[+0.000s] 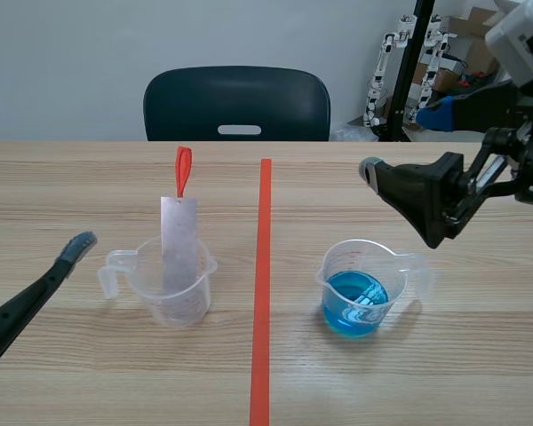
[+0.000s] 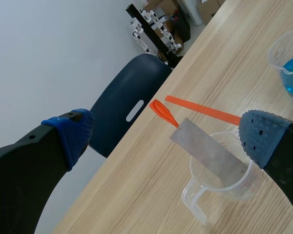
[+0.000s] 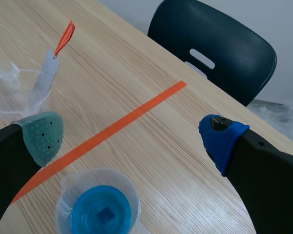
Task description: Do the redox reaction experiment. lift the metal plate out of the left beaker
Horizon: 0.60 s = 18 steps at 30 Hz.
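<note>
The left beaker (image 1: 164, 288) is clear plastic and stands left of the tape line. A grey metal plate (image 1: 179, 244) leans upright in it, with an orange-red loop (image 1: 183, 169) at its top. My left gripper (image 1: 31, 177) is open, raised and to the left of the beaker, touching nothing. In the left wrist view the plate (image 2: 207, 151) and beaker (image 2: 219, 187) lie ahead of the open left gripper (image 2: 164, 134), nearer one finger. My right gripper (image 1: 404, 142) hangs open above the right beaker (image 1: 364, 288) of blue liquid. The right wrist view has the blue beaker (image 3: 100, 209) below the right gripper (image 3: 131, 136).
An orange-red tape line (image 1: 263, 284) runs down the table's middle between the beakers. A dark chair (image 1: 237, 102) stands behind the table's far edge. Equipment on a black stand (image 1: 409, 62) sits at the back right.
</note>
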Available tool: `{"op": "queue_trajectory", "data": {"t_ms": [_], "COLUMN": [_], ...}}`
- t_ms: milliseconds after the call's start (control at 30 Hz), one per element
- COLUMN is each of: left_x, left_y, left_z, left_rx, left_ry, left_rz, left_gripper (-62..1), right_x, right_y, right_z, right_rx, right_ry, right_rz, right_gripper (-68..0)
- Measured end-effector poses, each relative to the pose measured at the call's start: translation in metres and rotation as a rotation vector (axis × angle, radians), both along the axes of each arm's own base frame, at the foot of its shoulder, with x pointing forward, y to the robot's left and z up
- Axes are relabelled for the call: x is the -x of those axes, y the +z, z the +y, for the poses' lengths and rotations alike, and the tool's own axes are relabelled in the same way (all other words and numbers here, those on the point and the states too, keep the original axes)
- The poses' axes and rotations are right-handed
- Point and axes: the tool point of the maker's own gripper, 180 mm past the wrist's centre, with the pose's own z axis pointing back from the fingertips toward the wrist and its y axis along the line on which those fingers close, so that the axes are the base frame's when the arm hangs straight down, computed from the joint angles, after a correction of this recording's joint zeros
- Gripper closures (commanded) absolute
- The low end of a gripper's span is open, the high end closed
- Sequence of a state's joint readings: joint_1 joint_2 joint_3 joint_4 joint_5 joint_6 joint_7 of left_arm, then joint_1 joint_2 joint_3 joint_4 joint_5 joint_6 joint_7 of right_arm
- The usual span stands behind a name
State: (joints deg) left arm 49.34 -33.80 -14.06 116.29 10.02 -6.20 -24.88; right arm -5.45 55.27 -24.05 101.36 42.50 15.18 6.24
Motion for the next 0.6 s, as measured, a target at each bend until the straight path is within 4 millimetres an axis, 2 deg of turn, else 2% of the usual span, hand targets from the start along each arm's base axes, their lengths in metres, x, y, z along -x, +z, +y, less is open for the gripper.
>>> {"op": "queue_trajectory", "data": {"t_ms": [167,400,600], "left_x": [0.000,0.000,0.000], "left_y": [0.000,0.000,0.000], "left_z": [0.000,0.000,0.000], "left_rx": [0.000,0.000,0.000], "left_ry": [0.000,0.000,0.000], "left_rz": [0.000,0.000,0.000], "left_gripper": [-62.3,-62.3,-62.3], "right_x": [-0.011,-0.023,-0.030], "right_y": [-0.003,-0.022,-0.020], "right_z": [0.012,0.023,0.040], "right_rx": [-0.029,0.037,0.055], "right_ry": [0.007,0.007,0.030], "right_rz": [0.002,0.079,0.097], "right_gripper": [-57.6,-57.6,-57.6]}}
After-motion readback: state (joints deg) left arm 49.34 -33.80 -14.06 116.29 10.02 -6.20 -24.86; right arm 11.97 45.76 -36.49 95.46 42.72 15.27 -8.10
